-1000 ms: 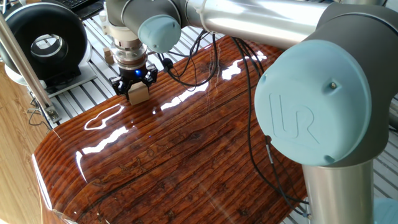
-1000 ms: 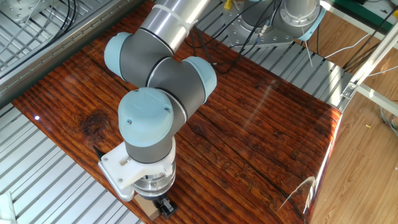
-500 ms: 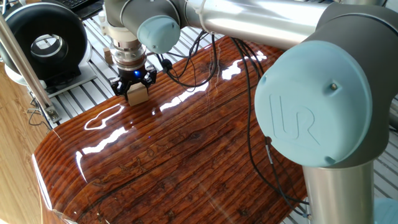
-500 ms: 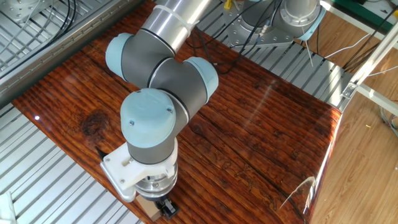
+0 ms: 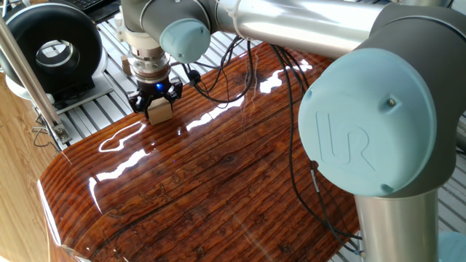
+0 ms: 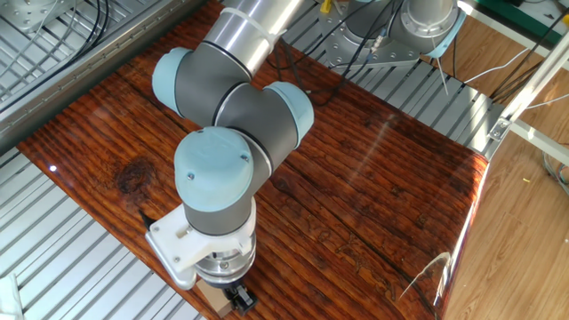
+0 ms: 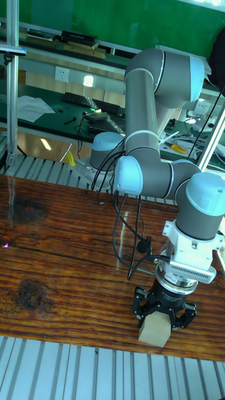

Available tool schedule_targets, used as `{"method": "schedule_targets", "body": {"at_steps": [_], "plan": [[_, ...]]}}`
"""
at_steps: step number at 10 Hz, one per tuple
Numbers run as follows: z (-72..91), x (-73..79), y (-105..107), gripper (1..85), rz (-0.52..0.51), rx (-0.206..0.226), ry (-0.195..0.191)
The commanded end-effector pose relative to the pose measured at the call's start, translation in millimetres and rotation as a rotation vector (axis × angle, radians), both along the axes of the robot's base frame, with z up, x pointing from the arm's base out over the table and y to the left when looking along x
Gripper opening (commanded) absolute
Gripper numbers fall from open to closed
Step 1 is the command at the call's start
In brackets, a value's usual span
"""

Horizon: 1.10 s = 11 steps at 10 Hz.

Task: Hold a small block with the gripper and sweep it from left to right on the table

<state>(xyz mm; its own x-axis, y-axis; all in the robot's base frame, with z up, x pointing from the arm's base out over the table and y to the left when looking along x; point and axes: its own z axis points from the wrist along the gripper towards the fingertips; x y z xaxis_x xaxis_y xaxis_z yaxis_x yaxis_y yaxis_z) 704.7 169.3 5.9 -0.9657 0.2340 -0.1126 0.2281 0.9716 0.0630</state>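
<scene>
**Wooden block pinched in a robot claw at the desk's edge**

A light-tan wooden block (image 7: 155,331) is pinched between the two black fingers of the claw (image 7: 164,314), which points straight down from a silver wrist. The block is set on the glossy reddish-brown desk (image 7: 62,269), close to the edge that borders the silver slatted surface (image 7: 75,375). From one fixed view, a small blue light is seen on the claw (image 5: 156,100) just above the block (image 5: 160,111). Black cables are draped from the arm (image 7: 156,175) onto the desk.

From the other fixed view you only get a sliver of the small block (image 6: 211,302), the wrist covers the hand (image 6: 238,300), and the desk (image 6: 373,178) runs off the bottom edge.
</scene>
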Motion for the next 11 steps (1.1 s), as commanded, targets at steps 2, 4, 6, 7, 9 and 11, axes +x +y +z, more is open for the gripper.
{"method": "schedule_targets", "body": {"at_steps": [2, 4, 6, 7, 9, 11], "plan": [[0.4, 1.2, 5.5, 1.0, -0.015, 0.016, -0.002], [1.5, 2.0, 8.4, 1.0, -0.021, 0.014, -0.002], [2.7, 2.1, 12.3, 1.0, -0.025, 0.018, -0.002], [2.7, 1.6, 13.5, 1.0, -0.025, 0.018, -0.002], [2.7, 1.7, 15.2, 1.0, -0.027, 0.019, -0.003], [2.8, 2.8, 20.0, 1.0, -0.033, 0.025, -0.005]]}}
